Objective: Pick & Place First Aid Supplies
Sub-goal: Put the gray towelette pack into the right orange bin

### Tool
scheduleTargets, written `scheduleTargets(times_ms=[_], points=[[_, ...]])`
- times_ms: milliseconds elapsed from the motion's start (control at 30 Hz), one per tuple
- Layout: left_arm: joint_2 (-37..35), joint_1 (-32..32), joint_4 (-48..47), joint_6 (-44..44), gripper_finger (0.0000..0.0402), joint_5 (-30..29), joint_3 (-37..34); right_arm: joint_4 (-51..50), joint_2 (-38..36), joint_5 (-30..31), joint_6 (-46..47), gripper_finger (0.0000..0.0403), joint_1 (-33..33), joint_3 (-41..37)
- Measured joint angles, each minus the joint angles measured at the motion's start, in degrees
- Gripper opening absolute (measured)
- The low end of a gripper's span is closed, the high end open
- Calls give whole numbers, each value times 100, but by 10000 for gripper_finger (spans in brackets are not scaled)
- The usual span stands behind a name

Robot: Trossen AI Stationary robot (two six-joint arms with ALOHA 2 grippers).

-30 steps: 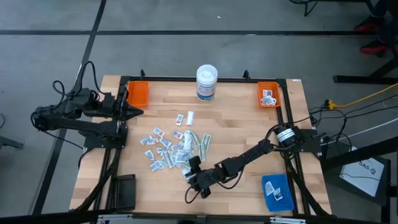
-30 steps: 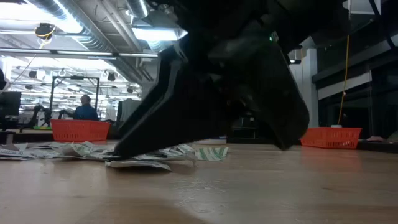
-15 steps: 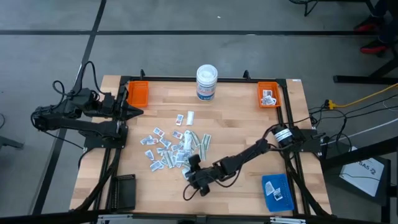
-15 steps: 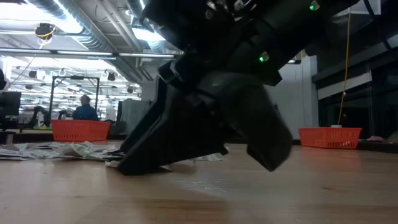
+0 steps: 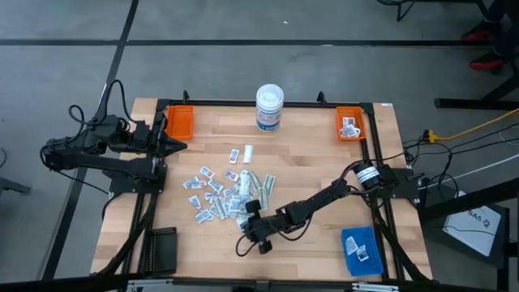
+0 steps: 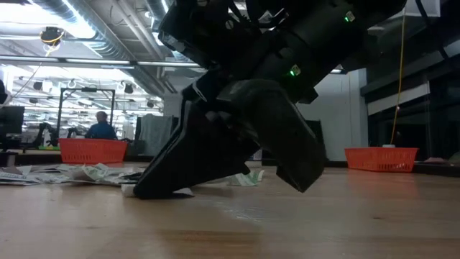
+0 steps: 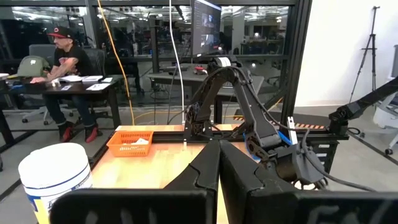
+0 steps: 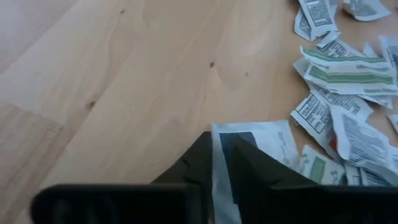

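Observation:
The first aid supplies are small white packets and pale green strips lying loose in a pile at the table's middle; the low view shows them flat on the wood. My right gripper is at the pile's near edge, tipped down to the table and closing on one white packet. Some packets lie in the right orange tray. My left gripper waits shut at the table's left edge, beside the left orange tray. My right gripper is closing on a white packet with its edge between the two fingers. It comes slanting down from the table's right. The packet lies flat on the table under the fingertips, the rest of it spread out ahead of them.
A white round tub with a blue label stands at the far edge, between the trays. A blue item lies at the near right corner and a black block at the near left. Bare wood lies near the gripper. People sit beyond the table.
My right gripper has moved a little toward the table's far edge and sunk lower, tipping its fingers down until their tips stand on the table at the packet by the pile's near edge. The pile has kept still.

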Motion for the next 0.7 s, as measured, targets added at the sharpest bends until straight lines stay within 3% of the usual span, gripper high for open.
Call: scheduleTargets(times_ms=[167, 700], points=[[0, -1, 0, 0, 4, -1, 0, -10, 10, -195, 169, 6, -46, -7], [2, -1, 0, 0, 4, 1, -1, -66, -311, -665, 302, 2, -81, -54]])
